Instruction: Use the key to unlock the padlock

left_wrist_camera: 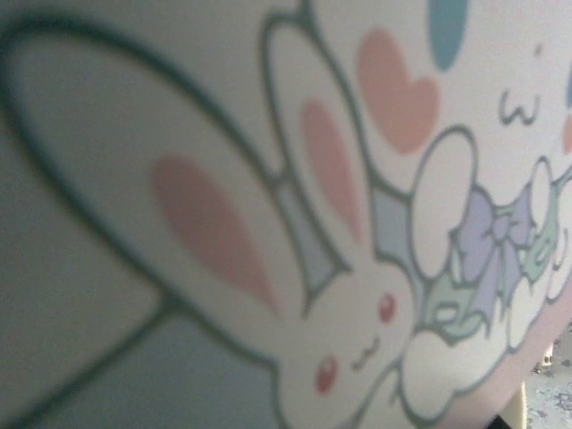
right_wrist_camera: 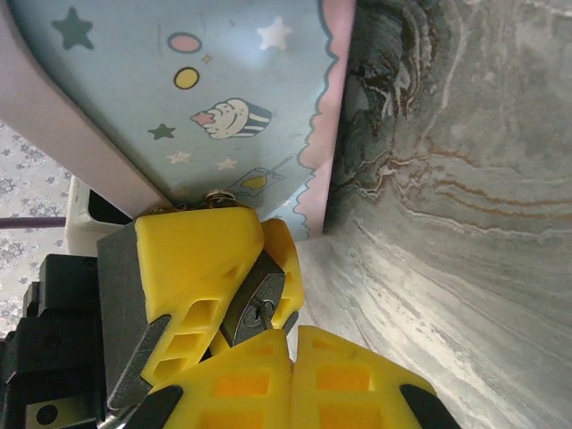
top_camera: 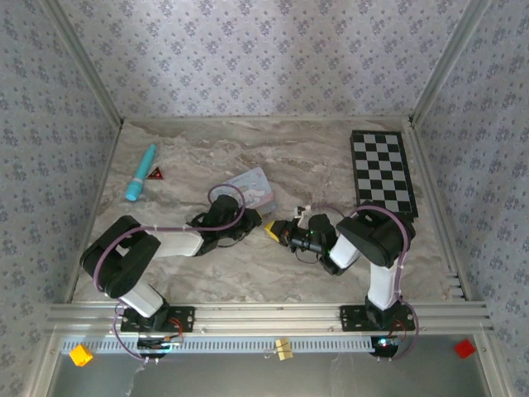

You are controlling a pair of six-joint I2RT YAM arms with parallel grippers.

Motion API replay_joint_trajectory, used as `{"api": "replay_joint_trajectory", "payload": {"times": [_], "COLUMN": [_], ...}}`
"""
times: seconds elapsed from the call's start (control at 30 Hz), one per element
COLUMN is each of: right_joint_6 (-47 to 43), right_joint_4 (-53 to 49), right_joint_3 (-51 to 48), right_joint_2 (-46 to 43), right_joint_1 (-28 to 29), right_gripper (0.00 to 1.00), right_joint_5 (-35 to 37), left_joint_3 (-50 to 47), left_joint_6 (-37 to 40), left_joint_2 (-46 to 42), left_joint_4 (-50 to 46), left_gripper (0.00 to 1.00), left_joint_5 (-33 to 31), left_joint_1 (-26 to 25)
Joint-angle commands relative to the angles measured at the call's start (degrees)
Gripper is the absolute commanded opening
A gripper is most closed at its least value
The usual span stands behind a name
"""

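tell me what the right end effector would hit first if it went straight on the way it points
Most likely the padlock, just ahead of the right end effector and gripped by the left end effector; the tin lies beyond. Depth is unclear.

- A pale blue cartoon tin [top_camera: 252, 187] rests on the marbled surface [top_camera: 273, 145], with a rabbit, hearts and stars printed on it.
- A teal tube [top_camera: 140, 172] lies well left of the tin.
- A small red-and-black triangle [top_camera: 154, 173] sits just beside the tube, on the side nearer the tin.
- A black-and-white checkerboard [top_camera: 383, 172] lies well right of the tin.
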Motion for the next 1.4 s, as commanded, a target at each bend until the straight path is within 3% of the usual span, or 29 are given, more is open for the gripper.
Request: {"api": "replay_joint_trajectory", "payload": {"times": [0.0, 0.37, 1.37], "right_joint_6": [-2.2, -2.8, -2.9], "right_joint_4": [0.4, 0.4, 0.4], "right_joint_3": [-0.5, -1.7, -5.9], "right_joint_2": [1.1, 2.0, -0.4], "right_joint_1": [0.7, 0.7, 3.3], "right_gripper": [0.0, 0.0, 0.0], "right_joint_5": [2.2, 2.8, 6.3], "left_joint_3": [1.1, 4.0, 5.1], "left_joint_6": [-0.1, 2.1, 1.9], "left_joint_2": [1.7, 3.2, 4.3], "left_joint_4": [2.1, -2.7, -4.5], "left_gripper": [0.18, 0.23, 0.56], "left_joint_5": [8.1, 9.4, 8.4], "left_joint_1": [-2.0, -2.4, -2.5]}}
